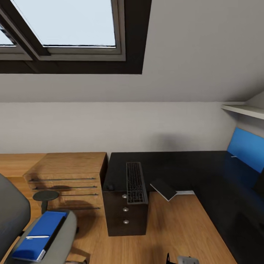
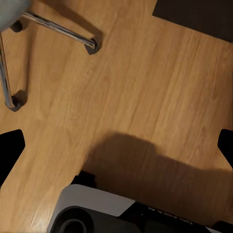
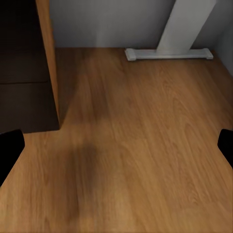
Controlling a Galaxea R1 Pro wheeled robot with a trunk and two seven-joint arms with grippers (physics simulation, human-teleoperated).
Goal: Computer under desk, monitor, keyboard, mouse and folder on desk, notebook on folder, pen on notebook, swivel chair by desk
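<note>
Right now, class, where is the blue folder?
In the head view the folder lies at the lower left on the grey seat of the swivel chair, with a white pen on it, left of the black drawer unit.

Sloped white ceiling with skylight (image 1: 66, 25), oak drawer unit (image 1: 69, 176), wood floor (image 1: 176, 234), white wall shelf (image 1: 244, 109)

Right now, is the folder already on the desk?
No, in the head view the blue folder lies on the grey seat of the swivel chair, apart from the black desk.
</note>
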